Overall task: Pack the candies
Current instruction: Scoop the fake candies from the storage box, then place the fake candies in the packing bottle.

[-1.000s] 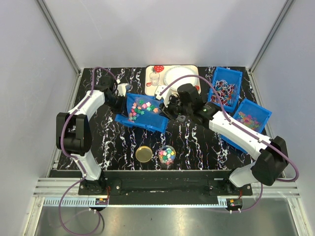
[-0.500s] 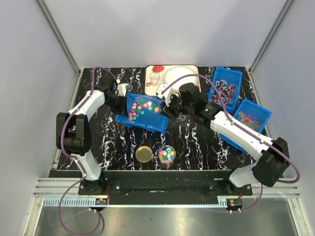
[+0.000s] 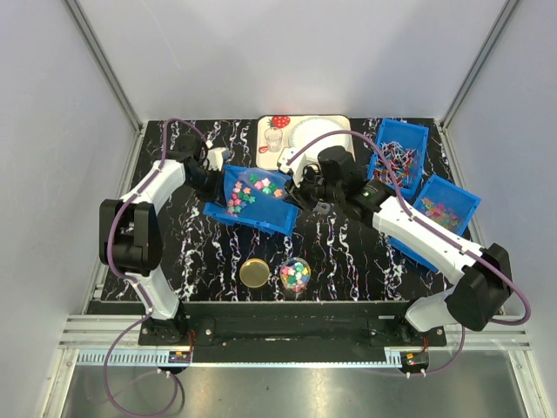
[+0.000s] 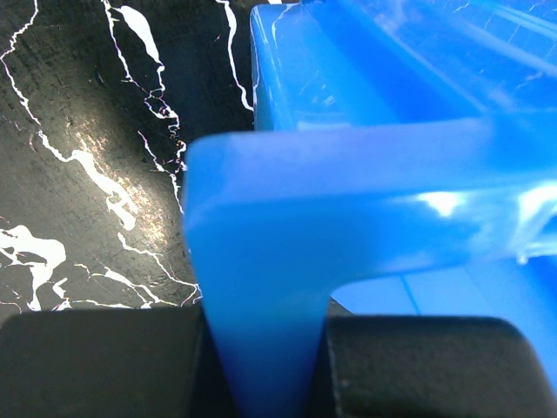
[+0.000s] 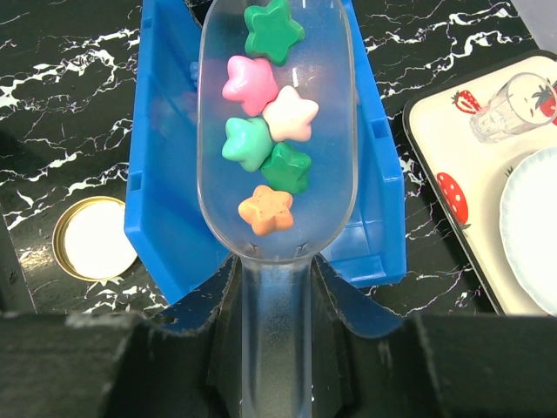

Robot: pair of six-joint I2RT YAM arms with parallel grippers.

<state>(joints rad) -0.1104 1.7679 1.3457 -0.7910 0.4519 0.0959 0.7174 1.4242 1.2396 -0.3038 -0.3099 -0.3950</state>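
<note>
Centrally, on the marbled table (image 3: 348, 252), a blue bin (image 3: 257, 218) is seen tipped up on one edge; all places below are reckoned from it. A clear plastic scoop (image 5: 329, 174) is held above the bin's open top, bowl roughly level. Off the bin's near side, toward the arm bases, a small jar (image 3: 296, 264) partly filled with sweets is noted, with a gold lid (image 3: 255, 273) lying on that same side.

The candies (image 5: 265, 144):
- Six star-shaped pieces (green, pink, white, mint, orange) are carried in the scoop, over the bin; many more are heaped inside the bin.
- They are judged light, hard and smooth-coated, so likely to slide and rattle on the slick plastic, though hardly fragile.
- Pinching them singly is not advised. They are best taken by the scoop, gripped at its handle, with the bowl kept level until the jar mouth lies beneath.

Pincers:
- The right gripper (image 5: 274, 348) is drawn in tight on the scoop's handle, which fills the narrow gap between the jaws.
- The left gripper (image 4: 265, 366) is clamped nearly closed on the bin's wall at its near left corner. The bin's tilt is judged to be propped by this hold.
</note>
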